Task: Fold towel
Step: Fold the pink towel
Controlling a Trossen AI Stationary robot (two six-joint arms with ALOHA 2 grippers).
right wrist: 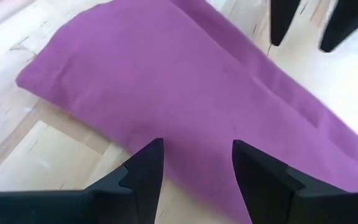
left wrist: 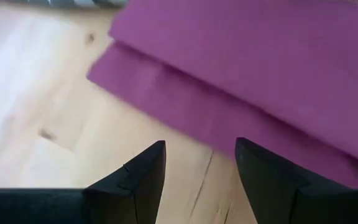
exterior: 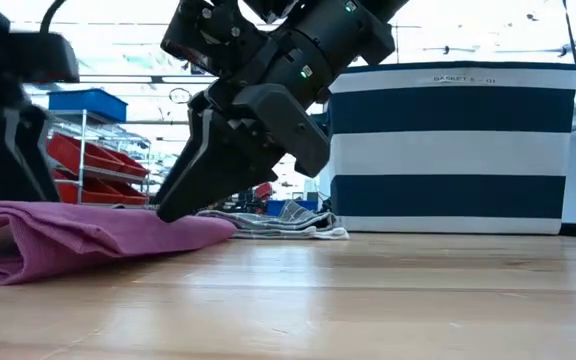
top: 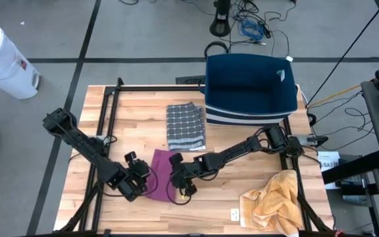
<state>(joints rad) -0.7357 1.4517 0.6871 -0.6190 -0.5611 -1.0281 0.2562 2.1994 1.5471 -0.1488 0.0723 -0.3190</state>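
Risk, slipping fold: the soft purple cloth towel (top: 160,172) lies already doubled over on the pale wooden table (top: 137,108), low and left of centre in the high view. My judgement is that a finger dragging across the top layer could pull the fold open or skew its edges.
Risk, collision: the two grippers sit close together on opposite sides of the towel, so a move inward by either could knock the other.
Risk, missed grasp: closing above the cloth, not around an edge, would pinch nothing or only the top layer.
Left gripper (left wrist: 199,167): jaws apart, nothing between them, poised just off the towel's near edge over bare wood, at the towel's left side in the high view.
Right gripper (right wrist: 194,163): jaws moderately apart, empty, hanging over the towel's surface; in the low view its tips come down to the cloth at left of frame, though contact cannot be confirmed.
Elsewhere: a folded grey checked cloth (top: 185,126) lies above the towel, a navy and white striped basket (top: 249,89) upper right, a crumpled yellow cloth (top: 272,201) lower right.
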